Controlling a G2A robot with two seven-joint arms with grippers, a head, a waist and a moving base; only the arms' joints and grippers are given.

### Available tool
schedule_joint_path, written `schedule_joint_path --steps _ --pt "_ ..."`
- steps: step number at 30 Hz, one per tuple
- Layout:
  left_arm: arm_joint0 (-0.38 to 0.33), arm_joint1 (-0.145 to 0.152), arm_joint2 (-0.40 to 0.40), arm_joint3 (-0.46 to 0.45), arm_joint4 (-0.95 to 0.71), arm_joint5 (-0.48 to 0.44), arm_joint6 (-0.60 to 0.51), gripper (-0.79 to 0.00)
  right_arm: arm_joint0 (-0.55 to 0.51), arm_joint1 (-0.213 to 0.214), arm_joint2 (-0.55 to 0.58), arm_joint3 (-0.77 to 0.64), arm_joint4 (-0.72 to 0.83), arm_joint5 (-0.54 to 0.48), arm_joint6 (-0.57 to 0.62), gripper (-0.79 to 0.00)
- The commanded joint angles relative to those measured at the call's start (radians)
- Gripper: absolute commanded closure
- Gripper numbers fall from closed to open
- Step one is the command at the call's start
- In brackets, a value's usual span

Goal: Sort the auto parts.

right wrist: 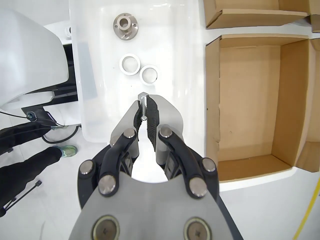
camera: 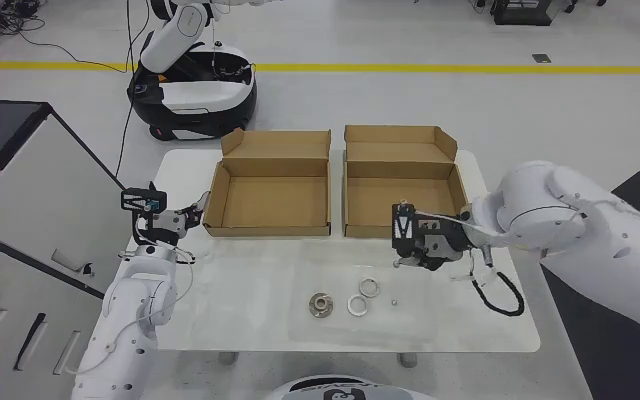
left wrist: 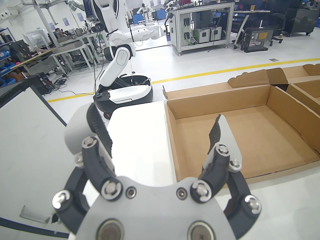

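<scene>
At the bench's (camera: pixel 250 300) left edge you'll find the left gripper (left wrist: pixel 156 126), held above the surface just beside the left wall of the left cardboard box (camera: pixel 270 230). Its jaws are spread wide with nothing between them. That box sits open toward the bench's back edge, its flaps standing up at the rear.

Near the middle of the front edge lies a grey metal flange hub (right wrist: pixel 125 25), resting flat with its bore facing up. Just to the right of it you'll see two pale rings (right wrist: pixel 129 64), lying flat and just beside each other, one a little farther from the front edge than the other.

The right cardboard box (camera: pixel 360 228) stands open alongside the left one, their walls close together.

The right gripper (right wrist: pixel 144 101) hangs above the bench just in front of the right box's front wall. Its jaws are pinching a threaded bolt (right wrist: pixel 143 108), which lies lengthwise between the ribbed pads (right wrist: pixel 153 116).
</scene>
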Motion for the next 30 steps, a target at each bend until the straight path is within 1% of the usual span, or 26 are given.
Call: schedule_joint_path --steps 1,6,13,20,30 --pt "0.000 0.000 0.000 0.000 0.000 0.000 0.000 -0.785 0.002 0.011 0.016 0.022 0.041 -0.018 -0.018 0.000" --pt "0.000 0.000 0.000 0.000 0.000 0.000 0.000 -0.785 0.016 0.037 0.036 0.063 0.151 -0.067 -0.067 0.000" --pt "0.000 0.000 0.000 0.000 0.000 0.000 0.000 -0.785 0.056 0.065 0.011 0.101 0.298 -0.152 -0.152 0.000" --pt "0.000 0.000 0.000 0.000 0.000 0.000 0.000 -0.785 0.107 0.080 -0.056 0.119 0.508 -0.191 -0.190 0.000" --pt "0.000 0.000 0.000 0.000 0.000 0.000 0.000 -0.785 0.215 0.085 -0.171 0.098 0.698 -0.238 -0.237 0.000"
